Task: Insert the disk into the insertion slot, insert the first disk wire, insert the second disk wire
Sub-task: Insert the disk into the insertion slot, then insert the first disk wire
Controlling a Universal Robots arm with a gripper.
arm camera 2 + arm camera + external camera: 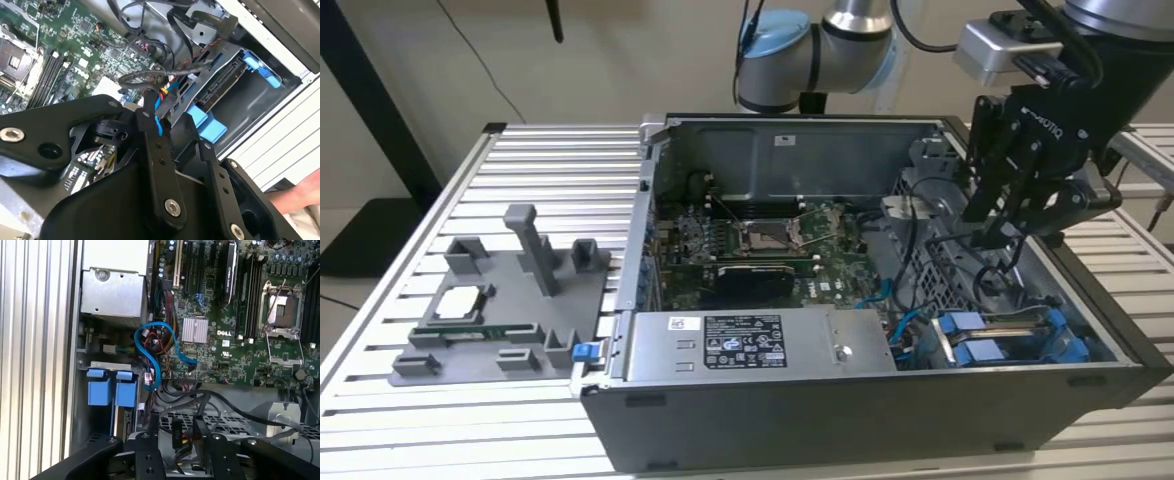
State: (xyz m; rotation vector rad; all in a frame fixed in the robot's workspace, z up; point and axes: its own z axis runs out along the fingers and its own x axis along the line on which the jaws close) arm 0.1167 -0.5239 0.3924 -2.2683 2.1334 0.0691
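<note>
The disk (1017, 322) lies inside the insertion slot (1067, 300) at the case's corner on the exterior view's right. Its blue carrier (981, 352) shows at the opening. In the second wrist view the disk (220, 86) sits in the grey bay with blue trim (261, 70). My gripper (998, 238) hangs over the drive cage just behind the slot, among black cables. Its fingers (150, 120) are open, and a black wire connector (177, 432) with red and yellow leads stands between them. A blue wire (156, 357) curls from the motherboard toward the blue tabs (100, 390).
The grey power-supply box (761, 345) fills the case's front, with the motherboard and processor socket (761, 235) behind it. A grey fixture (507, 300) with small parts stands on the slatted table (400, 420) at the exterior view's left. A person's hand (300, 192) rests outside the case.
</note>
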